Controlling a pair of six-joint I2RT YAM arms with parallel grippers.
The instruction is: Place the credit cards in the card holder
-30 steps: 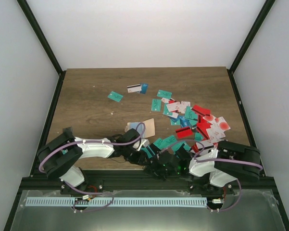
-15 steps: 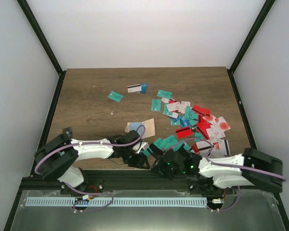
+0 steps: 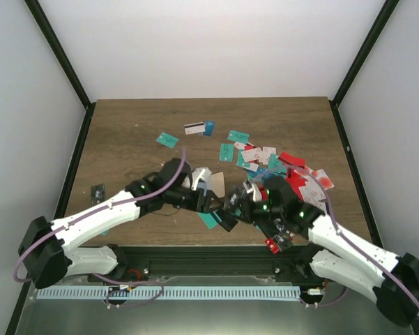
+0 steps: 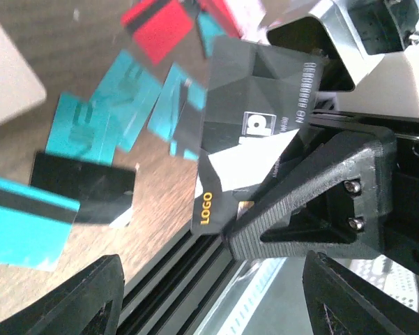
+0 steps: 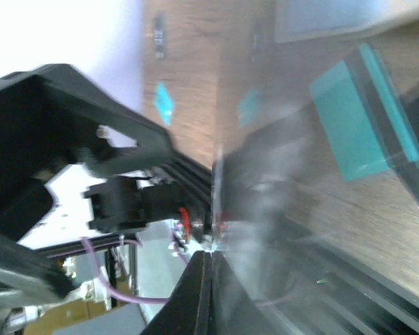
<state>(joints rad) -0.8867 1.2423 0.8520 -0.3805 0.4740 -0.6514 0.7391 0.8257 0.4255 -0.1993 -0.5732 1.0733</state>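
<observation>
Credit cards [image 3: 279, 167] in red, teal and white lie heaped at the right of the table, with more [image 3: 166, 139] scattered behind. The tan card holder [image 3: 216, 183] lies at mid-table, partly hidden by my left gripper [image 3: 210, 201]. That gripper's fingers stand wide apart in the left wrist view [image 4: 216, 307], with nothing between them. Just in front of it, a black credit card [image 4: 258, 105] marked LOGO is pinched by my right gripper [image 3: 231, 211]. In the right wrist view the right gripper [image 5: 210, 279] is shut on this card [image 5: 216, 202], seen edge-on. Teal cards [image 4: 90, 118] lie on the wood below.
The black frame rail [image 3: 209, 255] runs along the near table edge, close under both grippers. A small dark object [image 3: 97, 190] lies by the left rail. A white striped card [image 3: 194, 128] sits farther back. White walls enclose the table.
Both arms have swung from the near edge out over the table. The left gripper has opened and let go of the black card, which the right gripper now holds shut.
</observation>
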